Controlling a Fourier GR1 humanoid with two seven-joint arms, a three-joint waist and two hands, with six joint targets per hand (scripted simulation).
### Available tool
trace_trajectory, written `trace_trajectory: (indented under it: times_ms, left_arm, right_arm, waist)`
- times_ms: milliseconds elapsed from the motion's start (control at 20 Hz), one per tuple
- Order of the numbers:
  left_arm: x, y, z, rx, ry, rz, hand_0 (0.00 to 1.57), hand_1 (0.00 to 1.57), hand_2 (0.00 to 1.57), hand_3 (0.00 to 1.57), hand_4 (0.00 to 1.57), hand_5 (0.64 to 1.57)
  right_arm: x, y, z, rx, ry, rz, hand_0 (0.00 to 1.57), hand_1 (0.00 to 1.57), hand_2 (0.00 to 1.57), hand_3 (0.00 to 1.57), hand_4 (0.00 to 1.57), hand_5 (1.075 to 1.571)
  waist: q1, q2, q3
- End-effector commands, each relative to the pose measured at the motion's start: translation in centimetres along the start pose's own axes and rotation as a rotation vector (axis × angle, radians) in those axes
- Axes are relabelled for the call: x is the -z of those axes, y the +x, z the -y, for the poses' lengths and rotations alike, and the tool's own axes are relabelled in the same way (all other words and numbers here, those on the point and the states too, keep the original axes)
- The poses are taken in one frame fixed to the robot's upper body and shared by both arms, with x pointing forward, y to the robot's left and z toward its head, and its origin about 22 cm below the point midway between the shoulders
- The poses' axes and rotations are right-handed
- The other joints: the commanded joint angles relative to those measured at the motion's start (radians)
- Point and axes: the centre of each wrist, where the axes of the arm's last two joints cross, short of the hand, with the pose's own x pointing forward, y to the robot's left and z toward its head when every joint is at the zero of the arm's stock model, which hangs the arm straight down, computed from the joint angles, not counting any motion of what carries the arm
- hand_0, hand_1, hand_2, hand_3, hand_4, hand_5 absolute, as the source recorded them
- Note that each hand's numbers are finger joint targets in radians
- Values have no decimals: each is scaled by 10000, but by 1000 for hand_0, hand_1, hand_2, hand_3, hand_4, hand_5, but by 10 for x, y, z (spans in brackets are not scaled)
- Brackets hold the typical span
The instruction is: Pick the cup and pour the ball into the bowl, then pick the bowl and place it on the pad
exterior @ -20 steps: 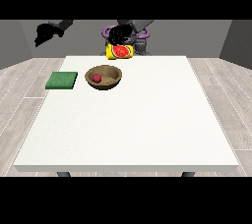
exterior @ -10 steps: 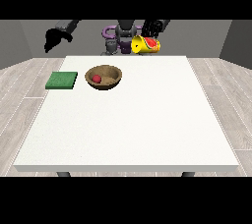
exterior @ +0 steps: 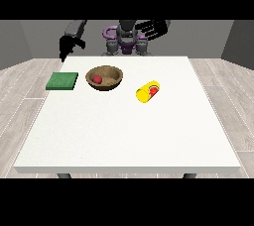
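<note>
Yellow cup [exterior: 148, 92] on its side; right-side hand [exterior: 151, 28] spread, left-side hand [exterior: 68, 46] fingers unclear.

White table [exterior: 124, 136] bears pad [exterior: 62, 81]; bowl [exterior: 104, 78]; seemingly toppled cup [exterior: 148, 91].

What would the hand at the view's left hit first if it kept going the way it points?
That hand points downward at the table's far left corner, so probably bare tabletop behind the green pad. Depth is unclear; it may pass just outside the edge.
</note>
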Motion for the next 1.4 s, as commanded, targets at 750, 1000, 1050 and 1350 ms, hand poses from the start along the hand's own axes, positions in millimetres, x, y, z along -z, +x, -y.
trace_trajectory:
  times_ms: [750,1000,1050,1350]
  left_arm:
    - [16,-5,-277,-6000,-590,-95,0,0,0,0,211,1555]
    - [12,-5,-273,-6069,-652,-289,0,0,0,0,209,1562]
    - [8,-6,-287,-5997,-352,-309,0,0,0,0,181,1563]
    - [15,20,-298,-6235,-720,351,0,0,0,0,150,1566]
  right_arm:
    - [-30,-37,-50,1011,409,-261,0,0,0,0,0,1570]
    - [-25,-44,-51,1054,45,-496,0,0,0,0,0,1570]
    - [-29,-48,-44,1001,404,-512,0,0,0,0,0,1570]
    - [-42,-76,-39,1367,188,-481,0,0,0,0,0,1571]
  waist:
    - [8,875,153]
    - [49,624,155]
    - [-205,692,154]
    - [157,1408,161]
